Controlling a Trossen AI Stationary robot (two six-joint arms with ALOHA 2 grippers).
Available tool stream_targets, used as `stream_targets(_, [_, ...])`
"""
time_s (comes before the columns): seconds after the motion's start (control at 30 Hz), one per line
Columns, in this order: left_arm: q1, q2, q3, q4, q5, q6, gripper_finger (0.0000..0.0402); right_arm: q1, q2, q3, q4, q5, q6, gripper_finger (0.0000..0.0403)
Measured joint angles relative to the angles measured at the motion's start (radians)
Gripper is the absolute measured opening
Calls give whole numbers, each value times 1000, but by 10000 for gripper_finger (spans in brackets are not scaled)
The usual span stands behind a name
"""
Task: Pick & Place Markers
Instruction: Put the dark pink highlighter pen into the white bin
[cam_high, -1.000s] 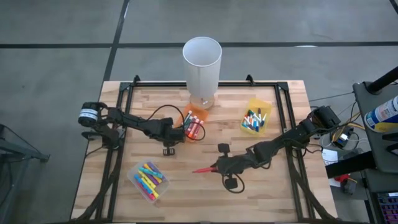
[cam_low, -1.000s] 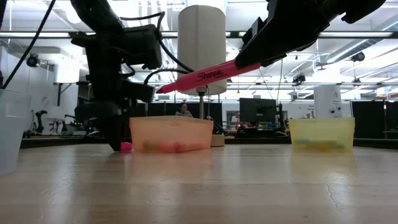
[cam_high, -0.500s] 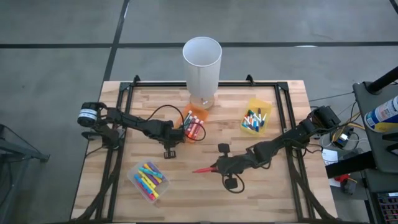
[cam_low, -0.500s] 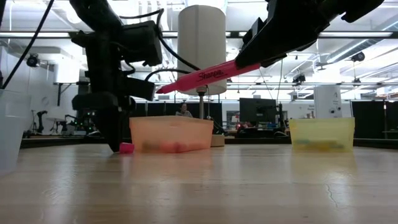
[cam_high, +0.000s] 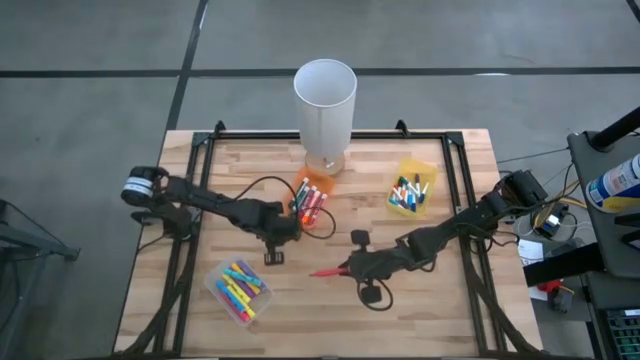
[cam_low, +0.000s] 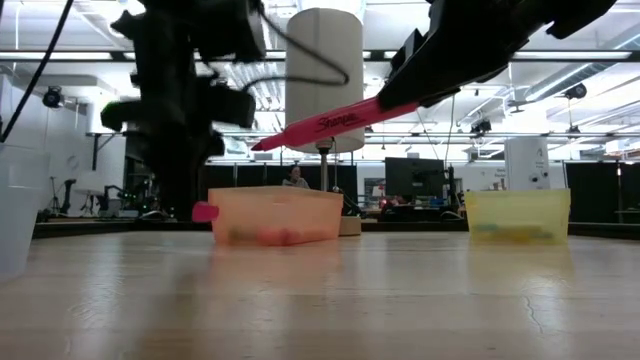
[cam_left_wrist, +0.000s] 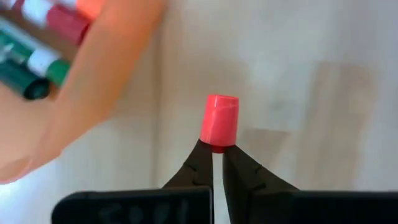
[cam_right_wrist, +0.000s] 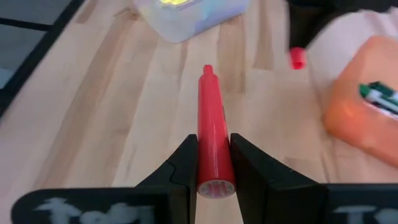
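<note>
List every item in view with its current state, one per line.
left gripper: shut on red cap, lifted off the table
right gripper: shut on uncapped red marker, held in the air
orange bin: holds markers
yellow bin: holds markers
clear bin: holds markers
white cylinder: upright

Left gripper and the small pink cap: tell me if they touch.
Touching. The left wrist view shows the left gripper with its fingertips shut on the base of the pink cap.

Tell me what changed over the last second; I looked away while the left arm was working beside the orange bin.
The left gripper closed on the pink cap that lay on the table beside the orange bin, lifted it clear and drew back a little from the bin. The right gripper held its uncapped pink marker unmoved above the table, and the bins stayed put.
</note>
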Motion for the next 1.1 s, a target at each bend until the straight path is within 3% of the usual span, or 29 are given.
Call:
stream_targets(0.43, [-181, -1, 199, -4, 10, -69, 7, 3, -20, 0, 3, 157, -12, 65])
stream_targets(1.1, [-190, -1, 235, -25, -38, -96, 7, 19, -65, 0, -8, 190, -4, 65])
